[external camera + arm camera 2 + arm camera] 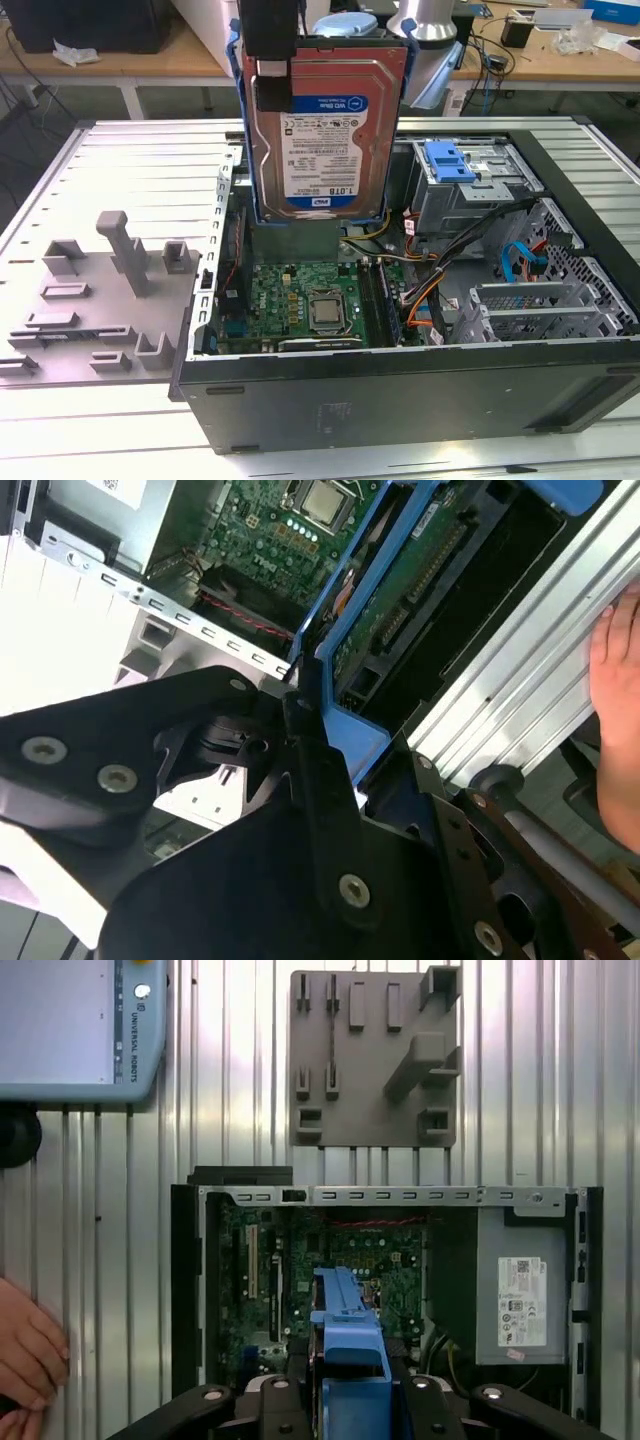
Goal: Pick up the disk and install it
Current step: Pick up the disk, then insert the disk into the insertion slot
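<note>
On the exterior view's left, a grey fixture plate (90,290) with raised blocks lies flat on the ribbed aluminium tabletop (130,170). Just beside it, toward the exterior view's right, I see the open computer case (400,400) lying on its side, with the green motherboard (300,300) facing up.

The disk (320,130) hangs in the air above the motherboard end of the case, clear of everything inside it. Its long axis runs straight up and down. The labelled face is turned toward the exterior camera, the blue band of the label is at the upper end, and the blue carrier rail frames both long edges. My claw (270,80) is clenched on the disk at its upper end. In the first wrist view I look down along the disk (345,1320) edge-on, with the claw (355,1390) clamped on either side of the carrier.

Further to the exterior view's right is the drive cage with a small blue latch (448,160) on top, then a tangle of cables. In the first wrist view a grey metal box (520,1290) with a white sticker fills one corner of the case, and a person's hand (25,1355) rests on the tabletop, well apart from the case. Wooden benches (560,60) with clutter stand behind.
</note>
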You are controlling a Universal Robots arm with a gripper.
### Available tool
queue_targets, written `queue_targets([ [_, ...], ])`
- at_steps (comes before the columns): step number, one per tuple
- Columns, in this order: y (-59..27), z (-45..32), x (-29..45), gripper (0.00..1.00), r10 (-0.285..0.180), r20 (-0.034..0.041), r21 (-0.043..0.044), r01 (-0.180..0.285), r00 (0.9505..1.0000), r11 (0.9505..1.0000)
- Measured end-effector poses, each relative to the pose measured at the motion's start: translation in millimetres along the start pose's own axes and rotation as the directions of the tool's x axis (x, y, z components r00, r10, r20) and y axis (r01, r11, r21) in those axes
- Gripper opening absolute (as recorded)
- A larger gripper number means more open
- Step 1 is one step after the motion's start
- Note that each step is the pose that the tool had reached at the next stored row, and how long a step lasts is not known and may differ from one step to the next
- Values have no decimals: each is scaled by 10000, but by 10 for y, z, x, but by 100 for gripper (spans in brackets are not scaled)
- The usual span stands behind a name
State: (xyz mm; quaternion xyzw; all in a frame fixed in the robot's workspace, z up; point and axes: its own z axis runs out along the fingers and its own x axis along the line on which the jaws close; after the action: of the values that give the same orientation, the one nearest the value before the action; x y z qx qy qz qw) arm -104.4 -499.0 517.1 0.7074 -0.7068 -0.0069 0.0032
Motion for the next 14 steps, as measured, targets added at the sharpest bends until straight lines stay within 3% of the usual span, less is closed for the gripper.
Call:
queue_targets([
  [14, -7, 0, 8, 37, 0, 0, 0, 0, 10000, 10000],
])
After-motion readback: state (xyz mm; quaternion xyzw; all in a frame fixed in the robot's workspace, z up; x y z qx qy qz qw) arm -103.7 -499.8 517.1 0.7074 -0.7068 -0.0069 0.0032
